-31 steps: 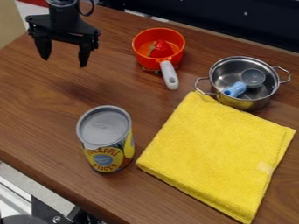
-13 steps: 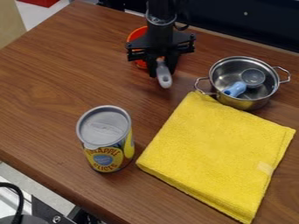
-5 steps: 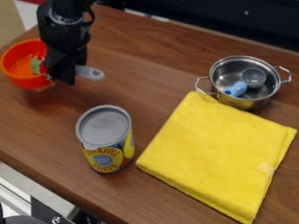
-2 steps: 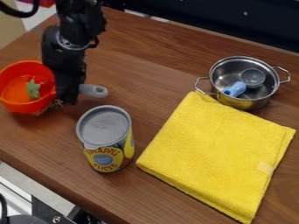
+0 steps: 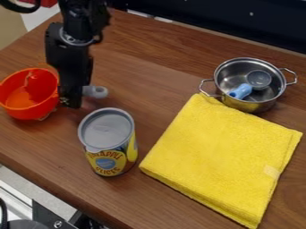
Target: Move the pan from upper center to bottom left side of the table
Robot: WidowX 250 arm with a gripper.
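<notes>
My black gripper [image 5: 73, 99] hangs at the left of the camera view, shut on the handle of the orange pan [image 5: 27, 103]. The pan's bowl is on the gripper's left, by the table's left edge, and the grey handle end [image 5: 95, 92] sticks out to the right. Inside the bowl lies a red object [image 5: 39, 82]. Whether the pan's underside touches the table, I cannot tell.
A pineapple can [image 5: 108, 138] stands just below and right of the gripper. The yellow folded towel [image 5: 218, 156] covers the lower right of the wooden table [image 5: 149, 53]. Above it sits a steel pot [image 5: 251, 103] holding a blue-handled item [image 5: 241, 91].
From the upper center, the pan has come left and down in my gripper, its handle now turned to the right. Lately it moved slightly lower, and its contents shifted.
</notes>
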